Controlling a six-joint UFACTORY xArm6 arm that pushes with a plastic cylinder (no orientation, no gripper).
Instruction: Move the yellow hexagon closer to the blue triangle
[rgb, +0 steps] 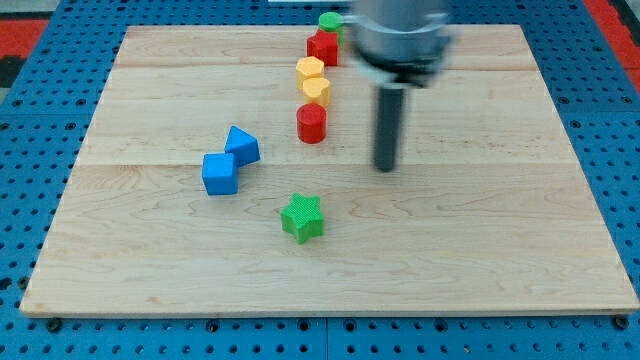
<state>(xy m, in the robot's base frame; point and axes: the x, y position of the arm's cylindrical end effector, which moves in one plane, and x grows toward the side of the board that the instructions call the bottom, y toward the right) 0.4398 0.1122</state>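
Observation:
Two yellow blocks sit in a column near the view's top centre: a yellow hexagon (310, 70) above another yellow block (316, 91), touching. The blue triangle (242, 145) lies left of centre, touching a blue cube (220, 173) below-left of it. My tip (385, 167) rests on the board to the right of the column, below and right of the yellow blocks and well right of the blue triangle. It touches no block.
A red cylinder (312, 123) sits just below the yellow blocks. A red block (322, 47) and a green block (330, 22) sit above them. A green star (302, 217) lies below centre. The wooden board (500, 260) lies on a blue pegboard.

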